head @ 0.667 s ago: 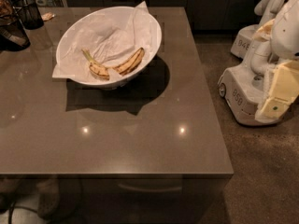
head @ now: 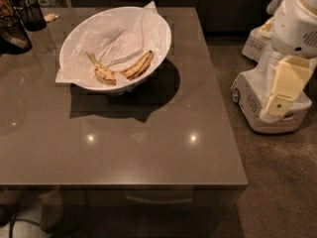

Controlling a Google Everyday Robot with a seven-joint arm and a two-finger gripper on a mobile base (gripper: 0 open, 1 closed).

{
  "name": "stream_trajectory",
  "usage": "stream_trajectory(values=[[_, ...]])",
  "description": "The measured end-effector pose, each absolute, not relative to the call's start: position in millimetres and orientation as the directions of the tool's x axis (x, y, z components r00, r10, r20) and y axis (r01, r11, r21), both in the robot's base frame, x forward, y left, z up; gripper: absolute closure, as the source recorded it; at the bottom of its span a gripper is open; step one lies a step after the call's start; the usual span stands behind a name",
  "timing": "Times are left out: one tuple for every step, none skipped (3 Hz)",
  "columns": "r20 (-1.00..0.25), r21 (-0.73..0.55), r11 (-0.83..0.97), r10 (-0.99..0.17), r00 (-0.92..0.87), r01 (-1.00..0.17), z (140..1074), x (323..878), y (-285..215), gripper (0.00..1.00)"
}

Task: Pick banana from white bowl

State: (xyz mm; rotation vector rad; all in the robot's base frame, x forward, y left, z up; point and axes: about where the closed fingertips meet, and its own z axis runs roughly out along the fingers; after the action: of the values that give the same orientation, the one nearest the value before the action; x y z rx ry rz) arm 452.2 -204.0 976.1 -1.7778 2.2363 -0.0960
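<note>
The white bowl (head: 161, 33) stands on the back left part of the brown table (head: 148, 148), lined with crumpled white paper. The banana (head: 137, 66), yellow with brown speckles, lies curved in the bowl's front half, its thin stem pointing back left. My gripper (head: 281, 89), cream coloured on a white arm, hangs off the table's right side over the floor. It is well right of the bowl and apart from it, and nothing is visibly held in it.
Two small dark containers (head: 30, 13) (head: 12, 33) stand at the table's back left corner, with a small wrapper (head: 50, 17) beside them. White robot bases (head: 257, 110) (head: 256, 44) stand on the floor to the right. The table's front edge runs along the bottom.
My gripper and arm have shifted slightly to the left. The bowl and banana have not moved.
</note>
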Motion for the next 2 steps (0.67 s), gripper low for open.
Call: stream_trajectory(values=[[-0.134, -0.2, 0.188, -0.977, -0.163, -0.962, 972, 470, -187, 0.0], [-0.094, -0.206, 0.132, -0.989, -0.114, -0.97, 971, 485, -164, 0.0]])
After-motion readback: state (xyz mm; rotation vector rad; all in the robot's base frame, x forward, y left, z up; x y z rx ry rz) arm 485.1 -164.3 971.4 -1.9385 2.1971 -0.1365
